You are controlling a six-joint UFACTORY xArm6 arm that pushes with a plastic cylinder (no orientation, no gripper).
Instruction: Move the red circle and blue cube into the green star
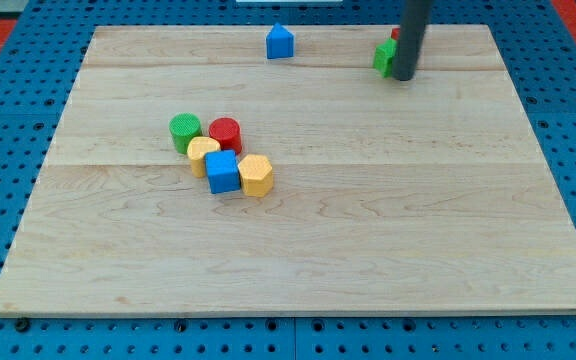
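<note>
No claw being fitted, nothing is being held, and the red circle [225, 132] and blue cube [222, 170] are still being kept well apart from the green star [383, 57] beside my tip [403, 76].

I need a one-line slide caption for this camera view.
My tip beside a green block at the view's top right; red circle and blue cube clustered left of centre.

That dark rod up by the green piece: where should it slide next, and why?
Probably toward the view's lower left. My tip sits beside the green block near the top edge, while the red circle and blue cube lie far off in the cluster and need pushing.
</note>
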